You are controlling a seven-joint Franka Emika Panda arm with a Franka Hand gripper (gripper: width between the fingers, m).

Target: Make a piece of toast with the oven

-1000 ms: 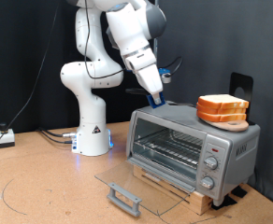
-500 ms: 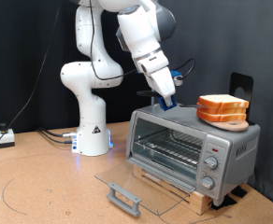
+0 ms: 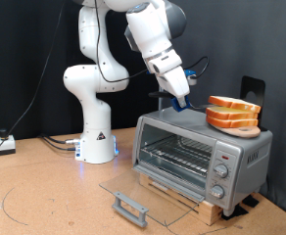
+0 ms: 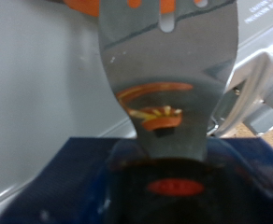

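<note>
Nearest in the exterior view, the oven's glass door (image 3: 133,192) lies folded down flat over the surface (image 3: 45,201), its grey bar handle at the near edge. Behind it the oven (image 3: 202,152) stands open on a wooden base, its wire rack bare, with no bread inside. So the door is already open, but the toasting itself has not begun.

On the oven's roof, toward the right, sits the stack of slices (image 3: 232,115). Its top slice, the piece of toast (image 3: 231,102), appears lifted slightly off the rest. The hand (image 3: 182,101) is just left of the stack, above the roof, and grips the black handle of a metal spatula (image 4: 165,65). The fingers are closed on that handle.

The wrist view shows the slotted blade reaching forward, with orange crust at its far edge and reflected in the metal. The blade tip seems to be under or against the slice, though blur makes it hard to say which. The fingers themselves are not distinct in either view. The oven's knobs on the right panel are small, and their settings are unreadable.
</note>
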